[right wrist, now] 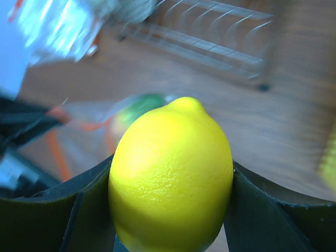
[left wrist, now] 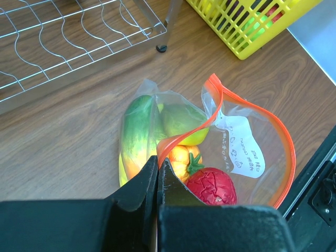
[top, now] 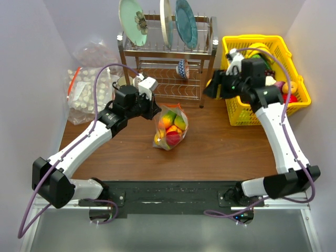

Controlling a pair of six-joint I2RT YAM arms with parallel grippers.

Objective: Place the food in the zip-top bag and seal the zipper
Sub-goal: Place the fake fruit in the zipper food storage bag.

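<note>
1. The left gripper (left wrist: pixel 157 164) is pinching with its jaws fully closed on the zipper (left wrist: pixel 226 90). It is lifting the near-left lip of the red-orange strip, so the mouth is gaping in a wide loop.
2. The zip-top bag (top: pixel 170 127) is lying at the middle of the table, just right of the left claw. Its long axis is running near to far, and its mouth is at the far end, in front of the dish rack (top: pixel 168 79).
3. Inside it are sitting a long green-yellow fruit (left wrist: pixel 137 128), a second green-yellow piece (left wrist: pixel 181 122), an orange piece with a green stem (left wrist: pixel 184 160) and a red lumpy fruit (left wrist: pixel 212 186).
4. The right gripper (top: pixel 212 88) is gripping a lemon (right wrist: pixel 170 173) between wide-set jaws. It is hovering off the table beside the yellow basket (top: pixel 294 105), where more toy food is waiting.
5. The relation that matters: the bag mouth is lying to the left of the lemon and slightly nearer. The two are well apart, with bare wood between them.
6. In my judgement the right arm is carrying out the loading step, and it needs to travel left and down to the held-open loop.
7. The free lip is sagging, so the lemon could catch on it.
8. The sealing is not yet started.
</note>
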